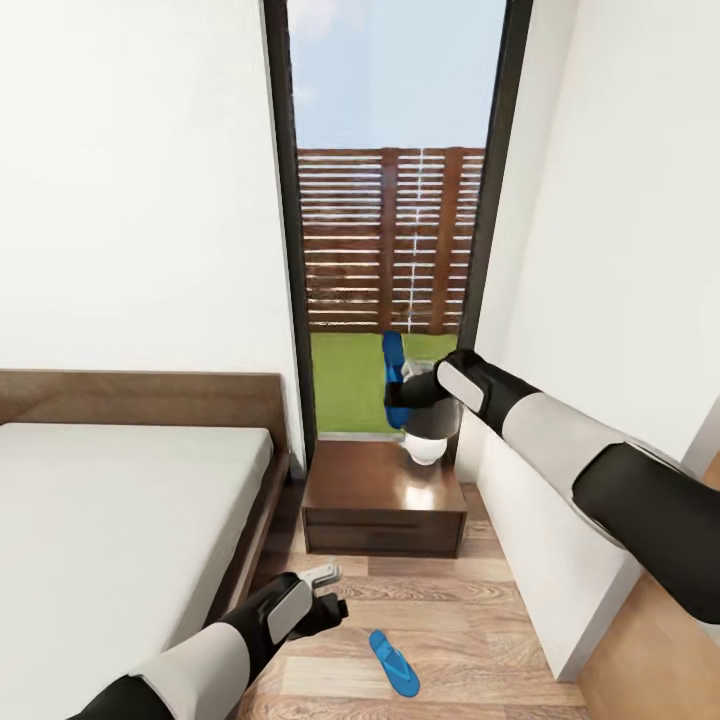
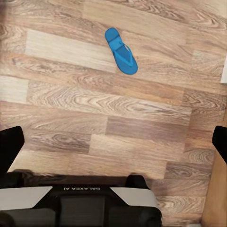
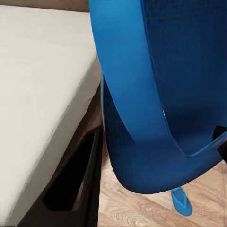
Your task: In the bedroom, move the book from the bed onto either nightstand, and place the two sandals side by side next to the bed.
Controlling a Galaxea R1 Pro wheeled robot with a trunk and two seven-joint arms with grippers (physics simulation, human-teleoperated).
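My right gripper (image 1: 399,392) is shut on one blue sandal (image 1: 392,352) and holds it upright in the air above the nightstand (image 1: 372,488); up close, that sandal (image 3: 156,94) covers much of the right wrist view. The second sandal (image 1: 393,662) lies flat on the wood floor, right of the bed (image 1: 100,520) and in front of the nightstand. It also appears as the sandal (image 2: 121,51) and the sandal (image 3: 181,201). My left gripper (image 1: 330,590) hangs open above the floor just left of that sandal, nothing between its fingers (image 2: 10,144). The book is out of view.
A white rounded object (image 1: 427,447) stands at the nightstand's back right corner, under my right wrist. A tall black-framed window (image 1: 395,200) is behind it. A white wall (image 1: 545,540) closes the right side, leaving a narrow strip of floor (image 1: 470,610) between it and the bed.
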